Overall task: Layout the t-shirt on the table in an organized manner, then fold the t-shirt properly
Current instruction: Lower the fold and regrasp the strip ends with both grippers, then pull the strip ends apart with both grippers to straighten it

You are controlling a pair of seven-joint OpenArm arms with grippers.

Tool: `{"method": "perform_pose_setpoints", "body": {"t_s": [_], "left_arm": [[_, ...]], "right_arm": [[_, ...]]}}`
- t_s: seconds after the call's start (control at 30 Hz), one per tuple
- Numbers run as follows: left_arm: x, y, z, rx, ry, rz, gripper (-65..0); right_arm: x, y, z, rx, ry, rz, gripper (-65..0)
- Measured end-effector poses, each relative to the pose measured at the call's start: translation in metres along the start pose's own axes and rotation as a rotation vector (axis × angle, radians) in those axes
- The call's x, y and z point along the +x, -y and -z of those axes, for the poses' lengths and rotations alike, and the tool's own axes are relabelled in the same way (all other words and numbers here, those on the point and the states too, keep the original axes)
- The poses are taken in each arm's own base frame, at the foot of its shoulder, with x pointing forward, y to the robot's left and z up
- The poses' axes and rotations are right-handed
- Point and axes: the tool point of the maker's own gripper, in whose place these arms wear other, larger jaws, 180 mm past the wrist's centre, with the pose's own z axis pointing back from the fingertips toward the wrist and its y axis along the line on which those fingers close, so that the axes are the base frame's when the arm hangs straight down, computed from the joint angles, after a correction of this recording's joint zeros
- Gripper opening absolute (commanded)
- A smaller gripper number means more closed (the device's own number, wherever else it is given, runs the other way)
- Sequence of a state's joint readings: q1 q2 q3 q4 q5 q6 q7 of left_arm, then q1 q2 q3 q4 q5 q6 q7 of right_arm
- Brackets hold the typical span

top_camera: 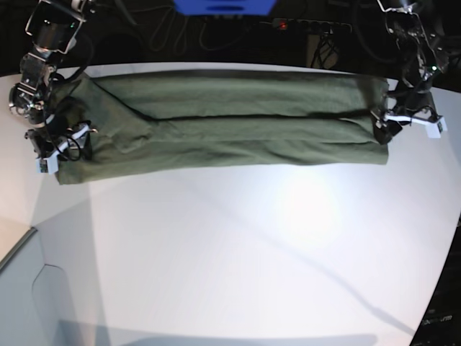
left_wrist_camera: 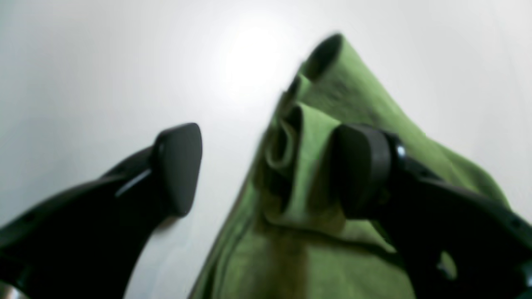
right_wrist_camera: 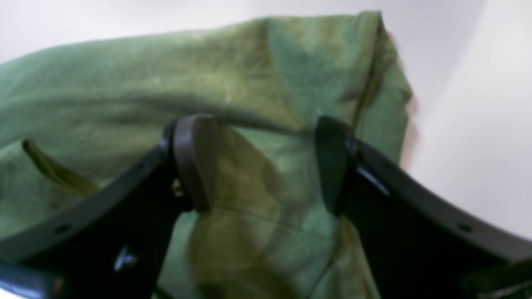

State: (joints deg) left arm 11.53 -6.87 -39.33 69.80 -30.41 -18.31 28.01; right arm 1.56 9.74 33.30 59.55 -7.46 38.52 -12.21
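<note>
Left tool [left_wrist_camera: 266, 170] in left wrist view: jaws wide, one pad against bunched t-shirt [left_wrist_camera: 332, 108] edge, nothing pinched. Right wrist view: right tool [right_wrist_camera: 266, 164] also wide open over cloth, no hold. Base view: shirt lies as long folded band across far desk [top_camera: 238, 245], tools at each end. Prob mid-fold; next needs fresh end grips to fold crosswise.

Beyond the far edge of the worktop the background is dark. A blue object [top_camera: 224, 6] sits at the top centre, partly cut off by the frame. Just to its right lies a dark power strip [top_camera: 311, 26] with a small red light. Tangled black cables [top_camera: 162, 30] run along that far edge, their details too dim to make out.
</note>
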Motion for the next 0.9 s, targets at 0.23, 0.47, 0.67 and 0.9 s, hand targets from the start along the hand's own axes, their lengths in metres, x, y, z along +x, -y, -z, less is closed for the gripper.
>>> {"method": "perform_pose_setpoints", "body": {"t_s": [0.23, 0.47, 0.67, 0.9], "left_arm": [[0.000, 0.000, 0.001, -0.003, 0.007, -0.005, -16.4], [-0.006, -0.003, -0.007, 0.001, 0.001, -0.002, -16.8], [-0.019, -0.001, -0.016, 0.001, -0.024, 0.020, -17.0], [-0.032, 0.026, -0.004, -0.066, -0.065, 0.071, -32.5]], "right_arm": [[0.005, 0.001, 0.003, -0.005, -0.002, -0.008, -27.8], [0.006, 0.001, 0.003, -0.006, -0.003, -0.007, -27.8], [0.005, 0.001, 0.003, -0.007, -0.002, -0.005, -27.8], [0.005, -0.005, 0.006, -0.010, 0.007, 0.012, -27.8]]}}
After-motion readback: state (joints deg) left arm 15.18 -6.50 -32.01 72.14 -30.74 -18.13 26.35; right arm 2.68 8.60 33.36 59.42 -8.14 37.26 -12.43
